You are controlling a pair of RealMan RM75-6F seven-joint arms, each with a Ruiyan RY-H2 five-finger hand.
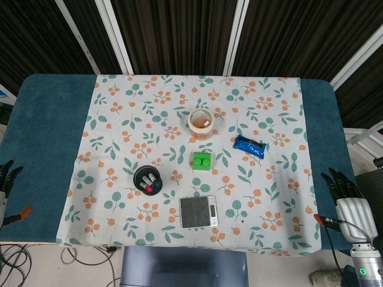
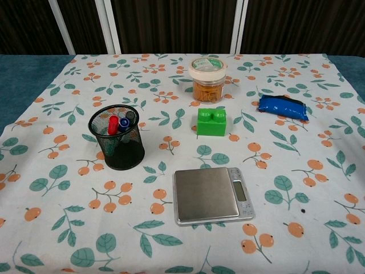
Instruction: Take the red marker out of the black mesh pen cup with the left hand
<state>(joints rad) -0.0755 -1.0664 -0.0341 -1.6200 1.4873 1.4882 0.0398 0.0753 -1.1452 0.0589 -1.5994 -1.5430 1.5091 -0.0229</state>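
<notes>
The black mesh pen cup stands upright on the floral cloth, left of centre. Inside it stand the red marker, a blue marker and a dark-capped one. My left hand shows only at the far left edge of the head view, over the bare teal table, fingers apart and holding nothing, far from the cup. My right hand hangs at the right edge, fingers apart and empty. Neither hand appears in the chest view.
A small digital scale lies right of the cup near the front. A green block, a lidded jar and a blue packet sit further back.
</notes>
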